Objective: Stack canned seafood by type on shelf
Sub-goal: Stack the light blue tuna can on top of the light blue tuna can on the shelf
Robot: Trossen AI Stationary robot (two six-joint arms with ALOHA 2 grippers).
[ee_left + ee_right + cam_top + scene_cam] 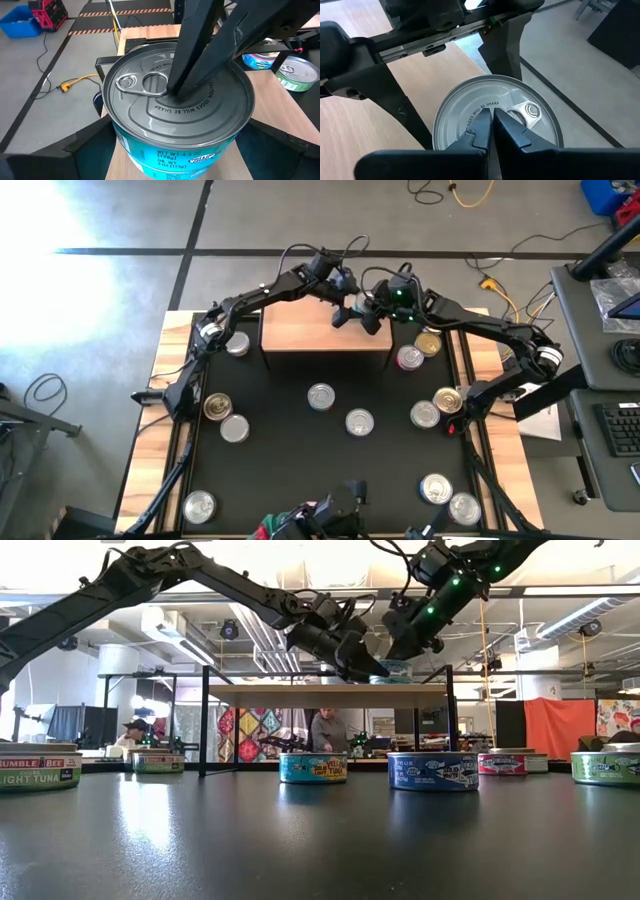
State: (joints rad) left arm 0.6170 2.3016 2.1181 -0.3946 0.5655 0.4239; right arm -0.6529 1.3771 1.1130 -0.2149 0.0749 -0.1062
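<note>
Left wrist view showed a short round teal-labelled tin with a silver pull-tab lid [180, 100] standing upright on the light-wood shelf board [300, 330], near its right end. The left gripper [185, 150] straddled the tin, its dark fingers [85, 145] spread wide at either side of the wall; whether they pressed it could not be told. From above, the right gripper [492, 127] had its fingers closed together, tips resting on the lid just beside the ring. Both arms met here; the tin's axis ran vertical.
</note>
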